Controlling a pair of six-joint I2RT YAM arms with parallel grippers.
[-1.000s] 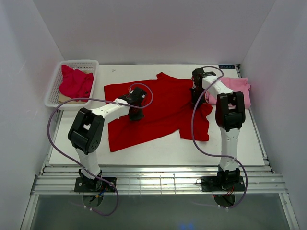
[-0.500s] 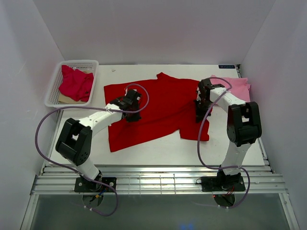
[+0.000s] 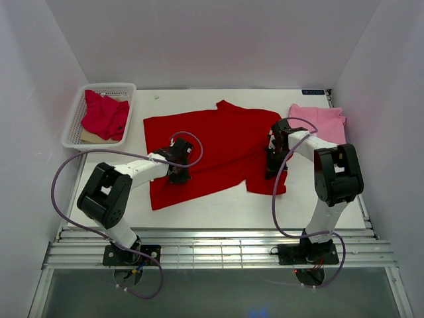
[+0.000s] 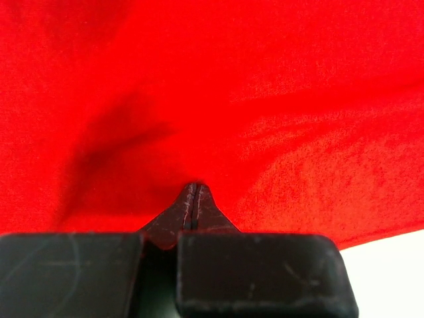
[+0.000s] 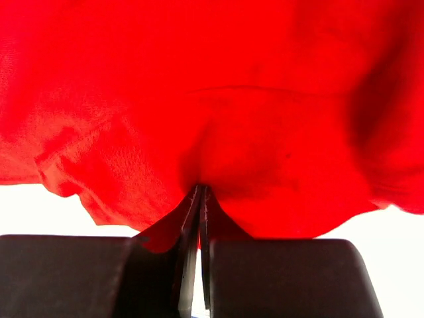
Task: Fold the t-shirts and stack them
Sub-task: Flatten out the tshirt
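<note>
A bright red t-shirt [image 3: 222, 142] lies spread across the middle of the table. My left gripper [image 3: 179, 175] is down on its left part, jaws shut, and the cloth [image 4: 218, 99] puckers into the pinched tips [image 4: 192, 190]. My right gripper [image 3: 271, 172] is at the shirt's right side near the sleeve, shut on a gathered fold of red cloth [image 5: 212, 112] at its tips [image 5: 201, 190]. A light pink t-shirt [image 3: 322, 122] lies folded at the back right. A crimson t-shirt [image 3: 105, 114] is bunched in the basket.
The white mesh basket [image 3: 74, 121] stands at the back left against the left wall. White walls close in the table on three sides. Purple cables loop from both arms over the near part of the table [image 3: 218, 209].
Both grippers have moved toward the near edge, staying shut on the red shirt. The right arm has drawn off the pink shirt, which now shows more fully.
</note>
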